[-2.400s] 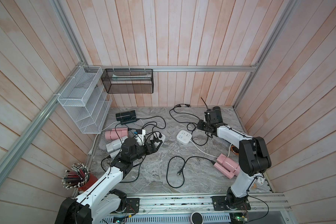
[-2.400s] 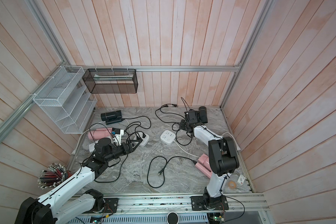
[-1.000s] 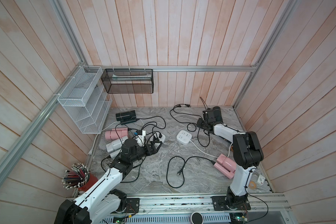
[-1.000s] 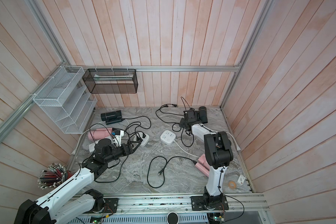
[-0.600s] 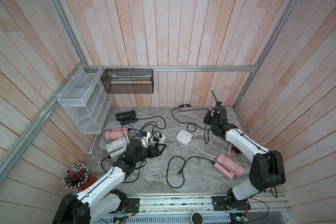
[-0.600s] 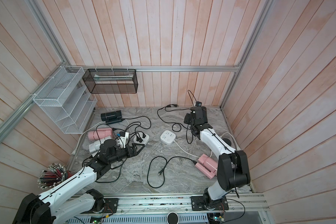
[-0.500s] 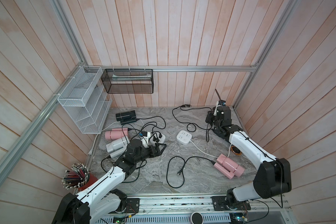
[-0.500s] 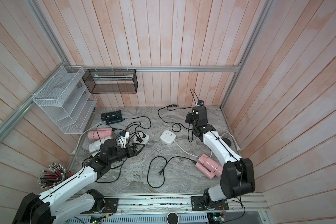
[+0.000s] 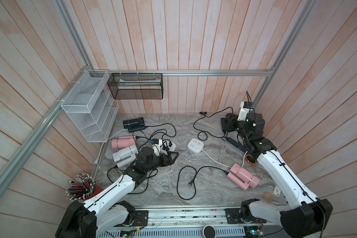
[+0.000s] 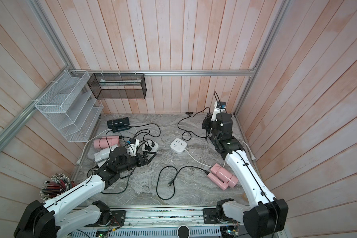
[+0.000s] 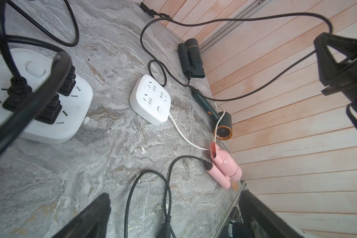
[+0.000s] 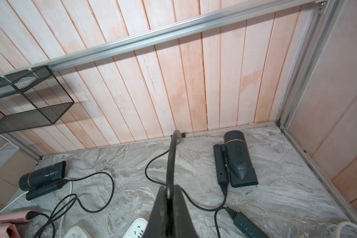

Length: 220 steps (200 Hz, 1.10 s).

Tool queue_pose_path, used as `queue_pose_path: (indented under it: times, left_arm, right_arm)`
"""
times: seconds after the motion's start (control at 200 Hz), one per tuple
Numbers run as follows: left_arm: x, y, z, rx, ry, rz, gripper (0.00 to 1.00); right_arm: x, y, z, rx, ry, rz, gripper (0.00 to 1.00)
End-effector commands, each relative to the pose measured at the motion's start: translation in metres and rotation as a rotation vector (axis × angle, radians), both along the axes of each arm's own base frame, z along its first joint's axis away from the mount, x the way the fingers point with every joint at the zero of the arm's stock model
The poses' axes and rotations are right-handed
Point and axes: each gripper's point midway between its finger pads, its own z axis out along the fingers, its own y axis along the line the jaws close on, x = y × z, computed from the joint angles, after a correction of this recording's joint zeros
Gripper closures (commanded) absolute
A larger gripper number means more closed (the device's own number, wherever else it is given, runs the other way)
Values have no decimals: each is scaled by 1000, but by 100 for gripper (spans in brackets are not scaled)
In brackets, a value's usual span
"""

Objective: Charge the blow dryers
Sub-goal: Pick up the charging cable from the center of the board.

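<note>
Several blow dryers lie on the marble table. At the left are a black one, a pink one and a light grey one. At the right are a pink one, a dark one with its handle unfolded and a folded black one. My right gripper hangs above the back right corner, shut on a black cord whose plug lies by the back wall. My left gripper is open and holds nothing, just in front of the left power strip, which has three plugs in it.
A second white power strip lies mid-table with its sockets free. A loose plug on the pink dryer's cord lies near the front. A white wire rack and a black mesh basket hang on the walls. A pencil cup stands front left.
My right arm has swung its elbow out to the right and lifted its gripper, drawing the black cord up off the table. My left gripper has shifted slightly to the right and stays open.
</note>
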Motion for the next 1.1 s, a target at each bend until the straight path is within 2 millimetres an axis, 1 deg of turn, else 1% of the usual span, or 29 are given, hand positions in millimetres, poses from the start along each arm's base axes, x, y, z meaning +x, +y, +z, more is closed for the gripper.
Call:
queue_pose_path:
  times: [0.0,0.22,0.33,0.445,0.5,0.61,0.71,0.82,1.005,1.05,1.095]
  left_arm:
    - [6,-3,11,4,-40,3,1]
    - [8,-6,10,12,-38,-4,1]
    - [8,-8,10,13,-40,-9,1]
    - [7,-11,9,15,-39,-15,1]
    - [7,-12,8,16,-38,-24,2]
    - [7,-17,8,20,-36,-41,2]
    - [6,-21,8,21,-33,-55,2]
    - [6,-22,9,20,-32,-56,3]
    - [6,-26,8,23,-32,-68,3]
    - [6,-27,8,25,-30,-71,3]
    - [6,-29,8,26,-29,-75,3]
  right_arm:
    - [-16,2,20,-19,-53,52,94]
    - [-43,4,56,-25,-151,106,93]
    - [-53,1,65,-27,-173,102,93]
    - [-57,2,65,-25,-173,112,93]
    - [-55,3,56,-29,-141,120,92]
    - [-46,11,20,-41,-36,151,92]
    - [-42,11,-13,-42,31,147,92]
    - [-41,12,-42,-40,85,146,93]
    - [-39,12,-64,-58,150,144,93]
    - [-39,13,-66,-61,158,150,93]
    - [-40,14,-65,-59,155,160,93]
